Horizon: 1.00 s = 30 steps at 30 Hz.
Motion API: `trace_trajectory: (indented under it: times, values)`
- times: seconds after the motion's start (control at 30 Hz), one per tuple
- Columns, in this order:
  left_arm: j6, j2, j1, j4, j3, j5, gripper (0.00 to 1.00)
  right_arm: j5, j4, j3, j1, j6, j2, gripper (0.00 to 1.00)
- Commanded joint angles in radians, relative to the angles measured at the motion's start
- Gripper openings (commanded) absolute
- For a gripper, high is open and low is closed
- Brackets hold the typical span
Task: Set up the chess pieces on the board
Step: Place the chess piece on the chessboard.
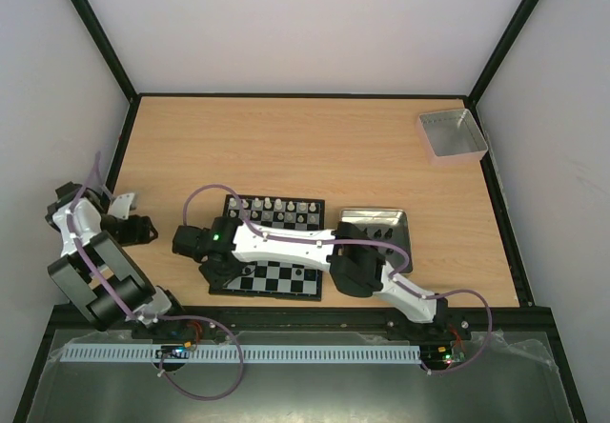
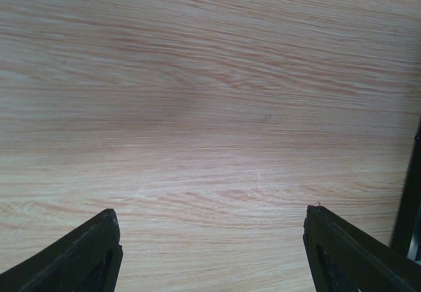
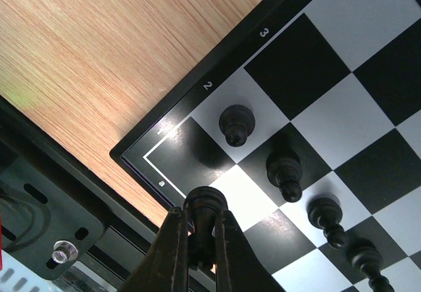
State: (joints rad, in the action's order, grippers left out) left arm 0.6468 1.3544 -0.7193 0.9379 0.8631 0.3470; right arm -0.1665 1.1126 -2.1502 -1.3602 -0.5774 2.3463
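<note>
The board (image 1: pixel 286 275) lies near the table's front edge, with a row of white chess pieces (image 1: pixel 276 211) on its far side. My right arm reaches left across it. The right gripper (image 1: pixel 217 269) hangs over the near left corner. In the right wrist view that gripper (image 3: pixel 199 212) is shut on a black piece (image 3: pixel 206 202), held just above the corner of the board (image 3: pixel 309 62) by the "a" mark. Several black pawns (image 3: pixel 237 122) stand in a diagonal row on the squares beyond. My left gripper (image 2: pixel 212 210) is open over bare wood, at the far left (image 1: pixel 133 225).
A shallow metal tin (image 1: pixel 376 221) with dark pieces in it sits right of the board, partly under my right arm. A grey square tray (image 1: pixel 453 134) stands at the back right corner. A black frame rail (image 3: pixel 59 193) runs close along the board's near edge.
</note>
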Motion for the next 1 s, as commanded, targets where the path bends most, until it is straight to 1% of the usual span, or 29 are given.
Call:
trace_trajectory:
  times: [0.0, 0.3, 0.43, 0.6, 0.8, 0.97]
  values:
    - [0.013, 0.013, -0.062, 0.018, 0.028, 0.043, 0.76, -0.018, -0.007, -0.035, -0.002, -0.007, 0.024, 0.03]
    - [0.041, 0.144, -0.207, 0.061, 0.109, 0.108, 0.76, -0.038, -0.007, -0.062, -0.002, 0.001, 0.059, 0.03]
    - [0.057, 0.19, -0.252, 0.081, 0.132, 0.126, 0.76, -0.044, -0.01, -0.071, -0.002, 0.003, 0.073, 0.03]
    - [0.075, 0.216, -0.281, 0.096, 0.149, 0.132, 0.76, -0.034, -0.003, -0.075, -0.002, 0.005, 0.09, 0.04]
    - [0.087, 0.221, -0.293, 0.091, 0.143, 0.128, 0.76, -0.028, -0.002, -0.08, -0.002, 0.013, 0.097, 0.1]
    - [0.088, 0.225, -0.293, 0.075, 0.123, 0.123, 0.77, -0.025, 0.008, -0.1, -0.002, 0.016, 0.101, 0.18]
